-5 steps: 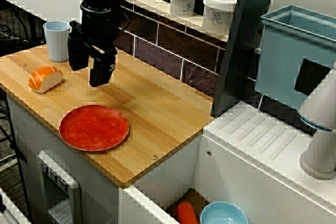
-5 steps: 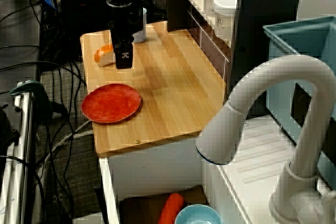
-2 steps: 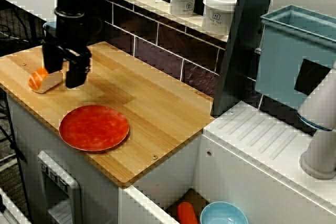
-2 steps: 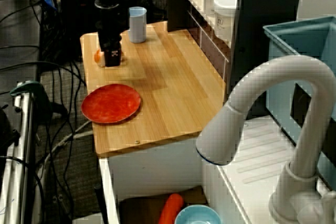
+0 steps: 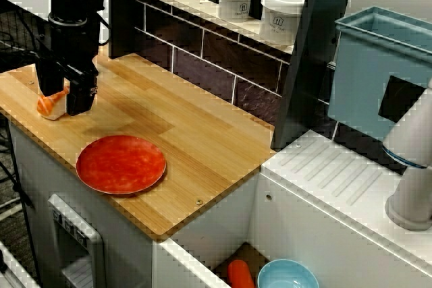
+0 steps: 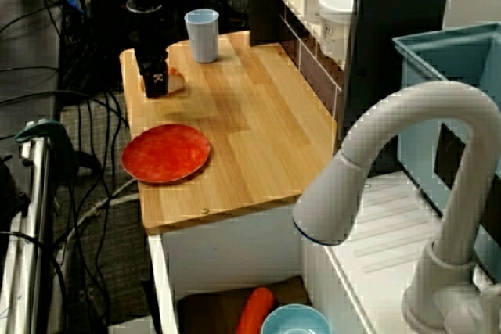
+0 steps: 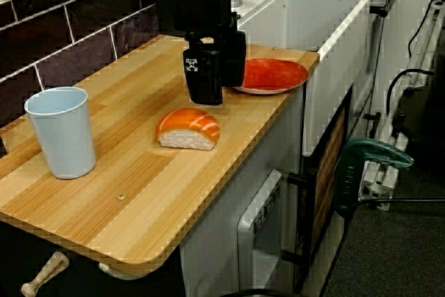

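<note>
Black gripper (image 5: 65, 96) low over the left end of the wooden desk (image 5: 202, 133), pointing straight down. Jaws parted, moderately wide, nothing held. Salmon sushi piece (image 5: 47, 104) just past the fingers toward the desk's left end in the view from above, orange top peeking out on the gripper's outer side. In the low view from the desk's end, gripper (image 7: 217, 92) just behind the sushi piece (image 7: 188, 129), with a thin gap showing between fingertips and fish; touching or not, cannot tell for sure. In the view past the faucet, only a sliver of the sushi piece (image 6: 174, 81) beside the gripper (image 6: 156, 87).

Front edge of desk close to the gripper on the open side, short end edge not far past it. Light blue cup (image 7: 61, 132) upright, off to the gripper's wall side toward the desk's end, well apart from the sushi piece. Red plate (image 5: 121, 164) flat near the front edge, away from the gripper toward the sink, bare wood in between. Wide stretch of bare wood from the gripper toward the tiled wall and the sink end. Two white jars (image 5: 281, 15) on the shelf above the wall, far from the gripper. White faucet (image 6: 391, 154) and sink beyond the desk's far end.
</note>
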Robot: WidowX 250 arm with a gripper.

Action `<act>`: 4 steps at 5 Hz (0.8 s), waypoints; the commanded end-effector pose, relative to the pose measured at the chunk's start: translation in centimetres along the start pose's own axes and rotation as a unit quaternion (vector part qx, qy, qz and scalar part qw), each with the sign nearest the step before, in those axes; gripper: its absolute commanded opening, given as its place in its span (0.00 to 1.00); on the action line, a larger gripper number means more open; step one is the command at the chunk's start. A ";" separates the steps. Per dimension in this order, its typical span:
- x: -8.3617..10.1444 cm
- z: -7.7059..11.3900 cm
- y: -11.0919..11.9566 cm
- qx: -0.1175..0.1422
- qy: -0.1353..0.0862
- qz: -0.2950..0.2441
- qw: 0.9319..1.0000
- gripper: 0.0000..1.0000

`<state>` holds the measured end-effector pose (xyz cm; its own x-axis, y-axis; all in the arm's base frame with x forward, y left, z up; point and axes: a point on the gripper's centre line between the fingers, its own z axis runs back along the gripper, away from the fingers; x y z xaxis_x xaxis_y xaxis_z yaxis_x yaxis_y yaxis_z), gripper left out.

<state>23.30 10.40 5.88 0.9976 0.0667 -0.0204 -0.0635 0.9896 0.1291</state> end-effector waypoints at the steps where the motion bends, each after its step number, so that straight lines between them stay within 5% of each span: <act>1: 0.2 1.7 1.2 -0.001 -0.027 0.011 1.000 1.00; 4: 0.7 1.3 3.2 -0.002 -0.041 0.033 0.999 1.00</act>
<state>23.28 13.65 6.64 0.9929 0.1155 0.0295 -0.1181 0.9871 0.1081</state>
